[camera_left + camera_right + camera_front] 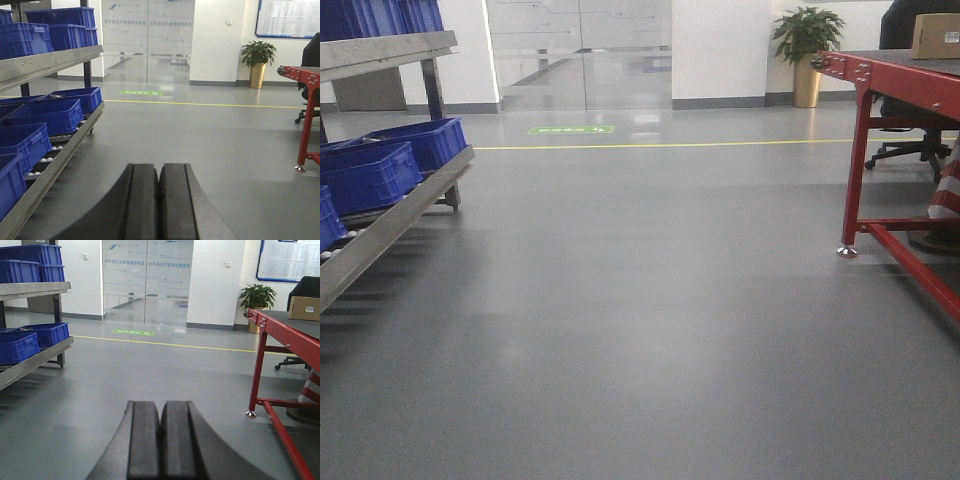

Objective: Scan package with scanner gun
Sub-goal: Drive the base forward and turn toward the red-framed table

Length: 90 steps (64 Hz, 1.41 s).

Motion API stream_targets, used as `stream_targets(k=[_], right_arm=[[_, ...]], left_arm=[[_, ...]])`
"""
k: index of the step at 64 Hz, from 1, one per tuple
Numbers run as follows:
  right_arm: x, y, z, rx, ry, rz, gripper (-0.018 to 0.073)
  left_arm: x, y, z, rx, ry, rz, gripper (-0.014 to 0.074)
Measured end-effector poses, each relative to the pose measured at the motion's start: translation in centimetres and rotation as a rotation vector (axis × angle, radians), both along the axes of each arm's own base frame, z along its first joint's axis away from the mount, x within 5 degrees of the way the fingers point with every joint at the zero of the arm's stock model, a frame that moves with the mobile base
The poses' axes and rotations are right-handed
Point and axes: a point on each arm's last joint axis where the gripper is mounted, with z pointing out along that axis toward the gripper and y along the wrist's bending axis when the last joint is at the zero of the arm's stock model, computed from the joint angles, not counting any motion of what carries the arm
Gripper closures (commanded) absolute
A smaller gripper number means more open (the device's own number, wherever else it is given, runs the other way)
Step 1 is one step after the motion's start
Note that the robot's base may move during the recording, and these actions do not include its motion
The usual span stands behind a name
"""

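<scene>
Both pinched closed and empty: left gripper (159, 172), right gripper (161, 410). The package (304, 308) sits on the red table (280, 331), well apart from us. No scanner gun in view. We judge the approach risks clipping the table leg (256, 375), or reaching short

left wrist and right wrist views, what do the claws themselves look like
The left claw and right claw look alike. Each is a pair of thick, matte black fingers with flat, blunt tips and smooth outer edges that curve and flare wider toward the camera. A raised ridge runs along each one. No cables, labels or markings show, and the arms themselves are out of view.
</scene>
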Motion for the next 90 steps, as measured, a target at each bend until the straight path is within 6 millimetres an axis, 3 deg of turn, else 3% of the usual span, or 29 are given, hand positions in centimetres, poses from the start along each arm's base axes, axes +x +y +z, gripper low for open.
stream_targets(k=[90], right_arm=[[0.0, 0.0, 0.0, 0.0, 0.0, 0.0, 0.0728]], left_arm=[[0.0, 0.0, 0.0, 0.0, 0.0, 0.0, 0.0708]])
